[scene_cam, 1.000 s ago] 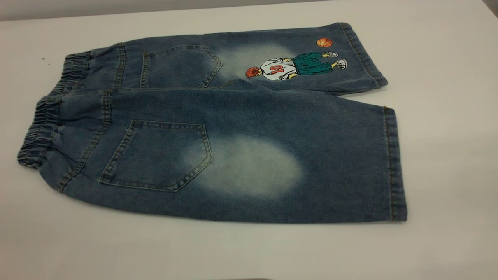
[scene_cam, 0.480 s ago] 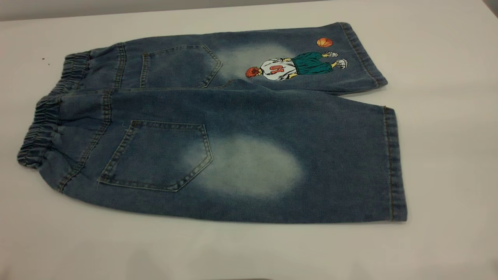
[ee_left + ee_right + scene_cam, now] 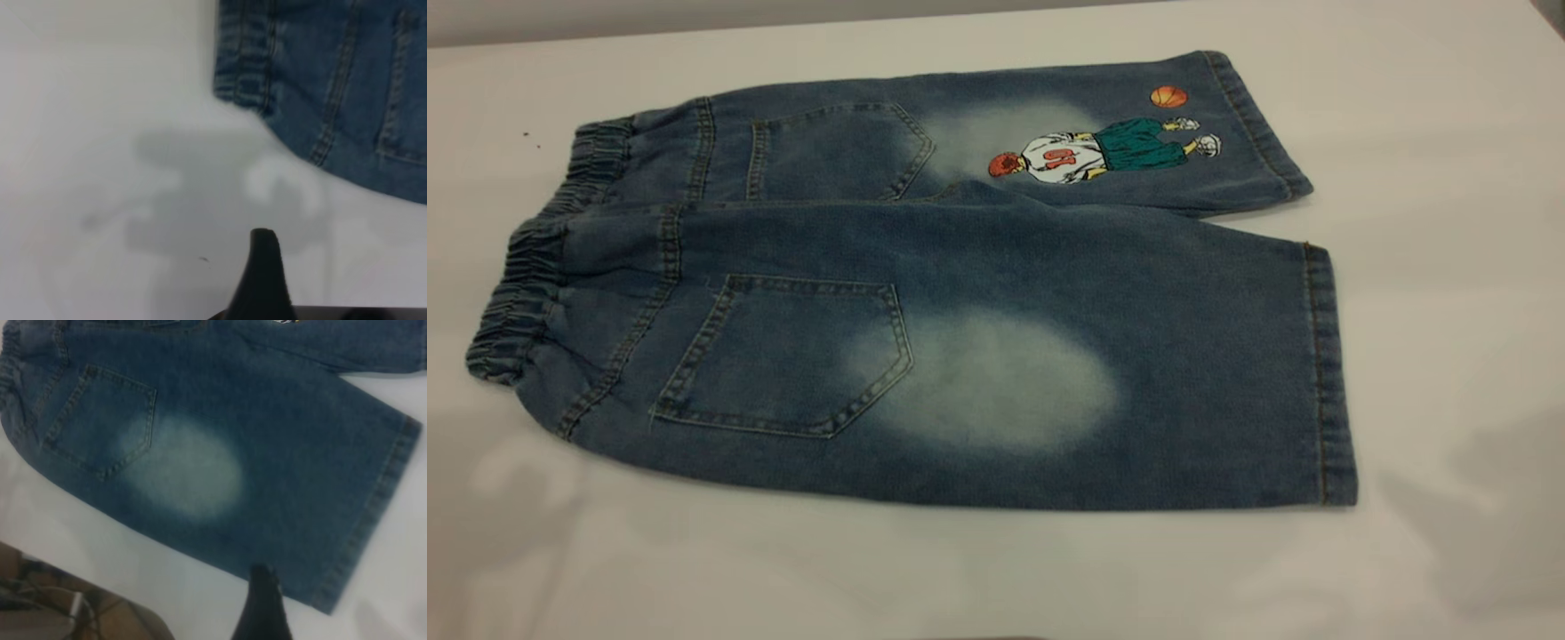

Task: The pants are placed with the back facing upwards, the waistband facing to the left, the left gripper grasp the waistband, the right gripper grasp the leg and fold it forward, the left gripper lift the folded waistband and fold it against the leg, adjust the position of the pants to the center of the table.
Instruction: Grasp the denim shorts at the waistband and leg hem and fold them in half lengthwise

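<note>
Since only one dark fingertip shows in each wrist view, I cannot tell how wide either set of jaws stands, though neither has hold of anything. The left gripper [image 3: 264,267] hangs over bare table [image 3: 1449,133], its shadow on the surface under it, with the corner of the waistband [image 3: 241,60] near, up toward twelve o'clock in that picture. The right gripper [image 3: 261,600] hangs above the near edge of the leg [image 3: 1049,356], close to the hem. Neither claw shows in the exterior view, only soft shadows at seven and four o'clock, so I judge both arms are just coming in and no grasp is made yet.

The pants [image 3: 925,284] lie flat, back pockets up, with the waistband [image 3: 520,293] out at nine o'clock, as the task wants. That lay puts the gathered band within my left arm's reach and the plain leg with its pale oval under my right, so both can lift the near half and fold it toward twelve o'clock over the leg with the cartoon print [image 3: 1103,151].

For room: the near long edge runs from seven to four o'clock with open white table in front of it, good for sliding fingers under. The hem [image 3: 1329,373] at three o'clock has free space beyond. The far leg lies near the table's back edge at twelve, so I'd fold gently and keep the cloth from being pushed that way
</note>
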